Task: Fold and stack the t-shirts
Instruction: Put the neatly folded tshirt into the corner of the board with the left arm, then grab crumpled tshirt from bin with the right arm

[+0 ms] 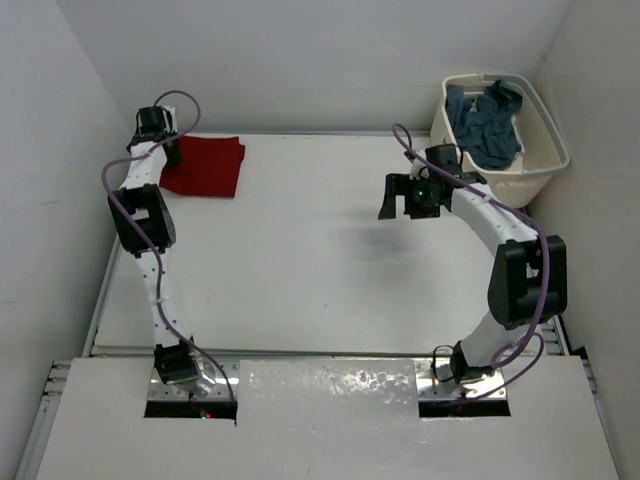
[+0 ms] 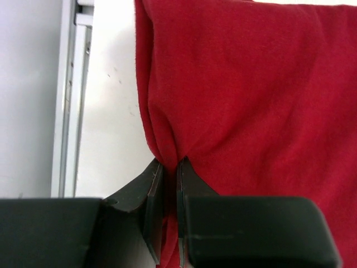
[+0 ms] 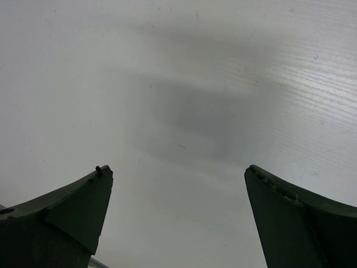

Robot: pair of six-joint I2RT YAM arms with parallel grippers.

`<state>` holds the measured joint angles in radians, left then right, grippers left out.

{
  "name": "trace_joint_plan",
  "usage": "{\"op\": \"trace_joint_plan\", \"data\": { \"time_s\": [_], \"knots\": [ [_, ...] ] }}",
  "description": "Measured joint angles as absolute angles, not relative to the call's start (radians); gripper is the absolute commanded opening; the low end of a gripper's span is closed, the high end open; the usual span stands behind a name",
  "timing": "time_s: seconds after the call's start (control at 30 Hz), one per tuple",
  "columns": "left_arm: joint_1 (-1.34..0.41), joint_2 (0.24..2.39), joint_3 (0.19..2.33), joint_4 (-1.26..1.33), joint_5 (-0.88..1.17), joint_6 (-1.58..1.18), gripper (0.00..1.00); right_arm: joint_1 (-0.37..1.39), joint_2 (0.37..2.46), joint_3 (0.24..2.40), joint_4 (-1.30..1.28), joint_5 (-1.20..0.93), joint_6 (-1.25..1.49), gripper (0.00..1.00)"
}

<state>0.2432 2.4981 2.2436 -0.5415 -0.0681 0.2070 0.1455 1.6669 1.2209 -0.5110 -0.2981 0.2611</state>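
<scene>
At the far left corner of the table [image 1: 300,270], my left gripper [image 2: 170,167] has its fingers pressed together on a bunched bit of cloth at the edge of the red t-shirt [image 2: 251,100], which lies folded on the tabletop. To the right, my right gripper [image 3: 178,173] hangs above bare table, fingers spread wide, holding nothing. In the far right corner, the blue-grey t-shirt [image 1: 490,125] sits crumpled inside the cream laundry basket [image 1: 553,155].

open table [image 1: 320,270] between red t-shirt [image 1: 205,167] and basket [image 1: 505,187]
</scene>
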Motion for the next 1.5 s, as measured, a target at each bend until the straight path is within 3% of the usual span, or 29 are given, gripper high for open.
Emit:
{"op": "trace_joint_plan", "data": {
  "time_s": [0.5, 0.53, 0.63, 0.67, 0.7, 0.73, 1.13, 1.33, 1.5],
  "knots": [
    [0.271, 2.542, 2.270, -0.495, -0.131, 0.253, 0.00, 0.146, 1.664, 1.223, -0.540, -0.257, 0.262, 0.99],
    [0.278, 2.542, 2.270, -0.493, -0.132, 0.253, 0.04, 0.146, 1.664, 1.223, -0.540, -0.254, 0.262, 0.99],
    [0.292, 2.542, 2.270, -0.482, -0.136, 0.249, 0.19, 0.146, 1.664, 1.223, -0.540, -0.253, 0.262, 0.99],
    [0.296, 2.542, 2.270, -0.476, -0.136, 0.247, 0.60, 0.146, 1.664, 1.223, -0.541, -0.251, 0.262, 0.99],
    [0.299, 2.542, 2.270, -0.469, -0.139, 0.247, 0.94, 0.146, 1.664, 1.223, -0.542, -0.250, 0.262, 0.99],
    [0.301, 2.542, 2.270, -0.460, -0.141, 0.239, 1.00, 0.146, 1.664, 1.223, -0.544, -0.250, 0.262, 0.99],
    [0.303, 2.452, 2.282, -0.498, -0.206, 0.164, 1.00, 0.146, 1.660, 1.238, -0.553, -0.264, 0.250, 0.99],
    [0.293, 2.109, 2.196, -0.566, -0.162, -0.016, 1.00, 0.146, 1.597, 1.232, -0.523, -0.248, 0.250, 0.99],
    [0.173, 1.654, 1.810, -0.517, -0.234, -0.205, 1.00, 0.146, 1.488, 1.173, -0.471, -0.215, 0.256, 0.99]
  ]
}}
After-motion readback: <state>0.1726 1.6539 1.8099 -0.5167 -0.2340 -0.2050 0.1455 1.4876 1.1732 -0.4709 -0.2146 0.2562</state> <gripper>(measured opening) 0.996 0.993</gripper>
